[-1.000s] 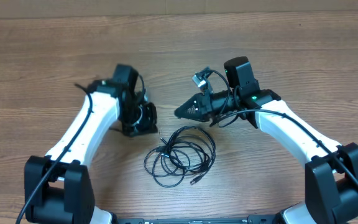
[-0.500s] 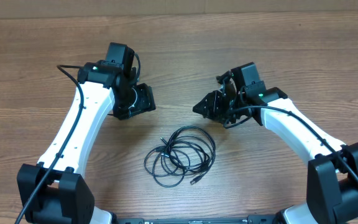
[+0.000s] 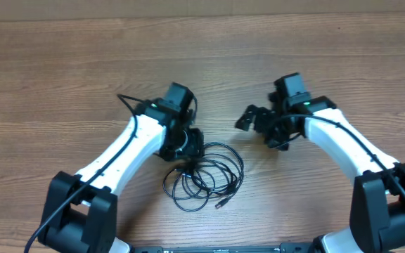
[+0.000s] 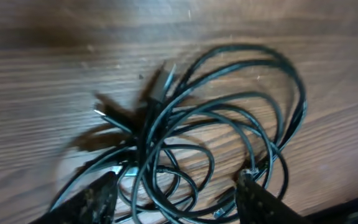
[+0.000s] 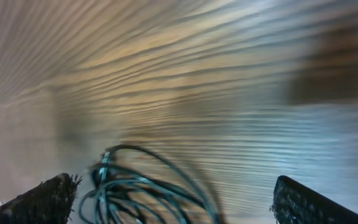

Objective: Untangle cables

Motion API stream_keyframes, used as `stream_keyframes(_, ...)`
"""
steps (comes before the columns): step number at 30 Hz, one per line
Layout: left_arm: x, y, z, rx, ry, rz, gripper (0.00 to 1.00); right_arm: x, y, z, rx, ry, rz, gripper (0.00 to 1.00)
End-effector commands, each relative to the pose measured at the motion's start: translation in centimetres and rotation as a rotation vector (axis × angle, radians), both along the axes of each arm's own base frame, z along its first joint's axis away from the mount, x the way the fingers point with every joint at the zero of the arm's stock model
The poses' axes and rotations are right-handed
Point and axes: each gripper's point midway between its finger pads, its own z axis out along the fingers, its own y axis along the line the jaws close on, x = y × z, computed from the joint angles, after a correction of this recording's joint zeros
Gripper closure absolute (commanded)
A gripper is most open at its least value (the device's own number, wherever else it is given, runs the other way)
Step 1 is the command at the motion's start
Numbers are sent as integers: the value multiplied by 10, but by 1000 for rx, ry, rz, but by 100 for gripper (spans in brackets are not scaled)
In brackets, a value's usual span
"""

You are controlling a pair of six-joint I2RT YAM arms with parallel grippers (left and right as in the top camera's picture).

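Wood tabletop bears the cables — one loose black coil — left tool and right tool both spread.

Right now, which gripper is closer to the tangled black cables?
Left. The left gripper hangs over the upper-left edge of the cables; the right gripper sits apart, off to their upper right.
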Motion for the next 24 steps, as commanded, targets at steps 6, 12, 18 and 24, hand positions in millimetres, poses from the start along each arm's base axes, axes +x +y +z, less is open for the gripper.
stream_keyframes(6, -13, 5, -38, 104, 78, -29, 50, 10, -32, 10, -24, -10, -90, 0)
stream_keyframes(12, -21, 8, -62, 143, 158, -35, 96, 12, -31, 10, -22, -19, -90, 0)
stream_keyframes(18, -12, 3, -45, 129, 128, -35, 96, 17, -30, 12, -18, -39, -90, 0)
stream_keyframes(24, 16, -12, 24, 79, 26, -35, 96, 17, -30, 12, -18, -39, -90, 0)
